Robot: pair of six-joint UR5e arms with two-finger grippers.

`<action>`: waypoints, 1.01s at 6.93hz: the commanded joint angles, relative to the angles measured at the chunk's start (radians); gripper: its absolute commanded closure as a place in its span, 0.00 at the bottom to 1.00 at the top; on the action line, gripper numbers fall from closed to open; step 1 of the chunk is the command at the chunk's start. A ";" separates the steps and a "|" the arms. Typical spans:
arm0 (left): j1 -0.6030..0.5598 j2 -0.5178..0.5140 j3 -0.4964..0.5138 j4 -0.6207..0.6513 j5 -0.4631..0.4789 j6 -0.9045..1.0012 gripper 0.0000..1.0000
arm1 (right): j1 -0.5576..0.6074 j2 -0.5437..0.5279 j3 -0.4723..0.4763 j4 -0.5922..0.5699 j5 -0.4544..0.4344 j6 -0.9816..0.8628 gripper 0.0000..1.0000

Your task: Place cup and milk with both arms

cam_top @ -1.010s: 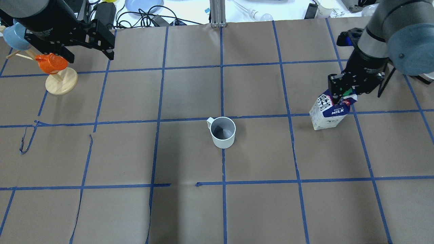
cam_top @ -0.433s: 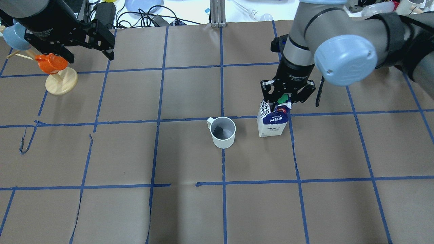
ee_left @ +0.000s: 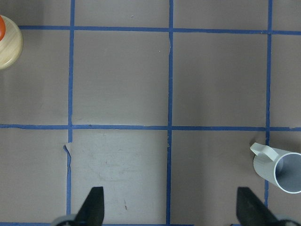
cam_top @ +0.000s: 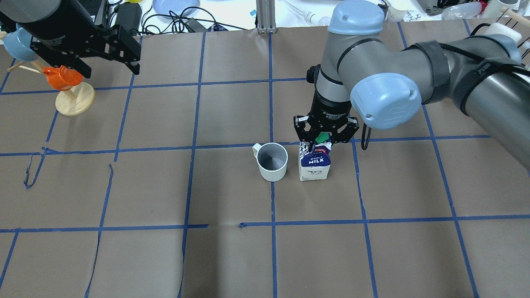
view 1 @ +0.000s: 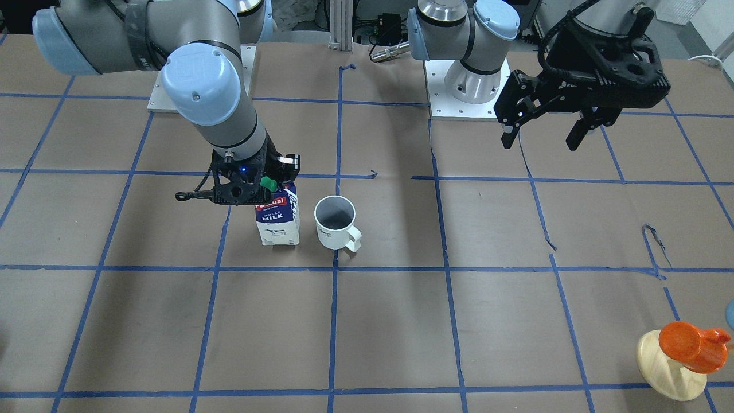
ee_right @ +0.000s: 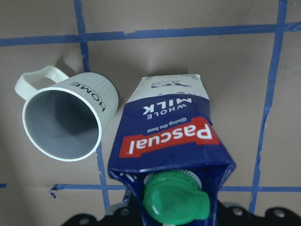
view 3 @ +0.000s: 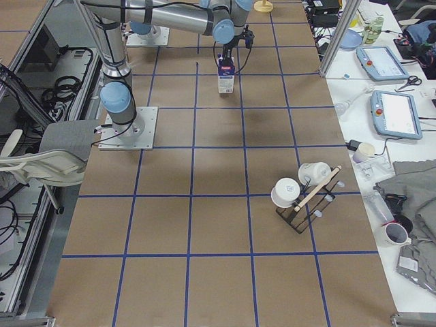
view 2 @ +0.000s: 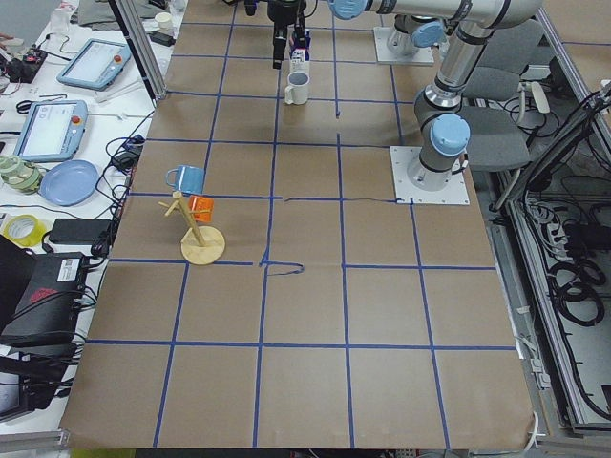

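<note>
Beneath the right gripper (cam_top: 324, 138) the table (cam_top: 232, 260) lies open toward its near edge. Clenched on the gable top, this gripper has carried the milk (cam_top: 314, 169) in from the right. The carton now stands upright just beside the cup (cam_top: 272, 162). The left gripper (view 1: 540, 142) hangs well apart, fingers spread.

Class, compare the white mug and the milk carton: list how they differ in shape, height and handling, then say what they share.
Shape: the mug is round and open-topped, with a loop handle; the milk carton is boxy, with a green-capped gable top.
Height: the milk carton is taller than the mug.
Handling: the right tool grips the milk carton's top; nothing touches the mug.
Shared: both are upright, side by side, slightly apart.
</note>
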 commanded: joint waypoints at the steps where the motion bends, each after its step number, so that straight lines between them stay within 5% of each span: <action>1: -0.003 0.002 0.000 -0.001 0.000 0.000 0.00 | 0.010 0.001 0.013 -0.022 0.003 0.026 0.56; 2: -0.003 -0.004 0.000 0.004 0.000 0.000 0.00 | 0.010 0.002 0.015 -0.022 0.001 0.026 0.22; 3: -0.003 0.003 0.000 -0.001 0.002 0.000 0.00 | 0.010 0.002 0.013 -0.021 0.000 0.023 0.00; 5: -0.003 0.002 0.000 -0.001 0.000 0.000 0.00 | 0.007 -0.010 -0.031 -0.021 -0.020 0.019 0.00; 7: -0.004 -0.004 0.000 0.001 0.000 -0.002 0.00 | -0.011 -0.036 -0.224 0.077 -0.102 0.013 0.00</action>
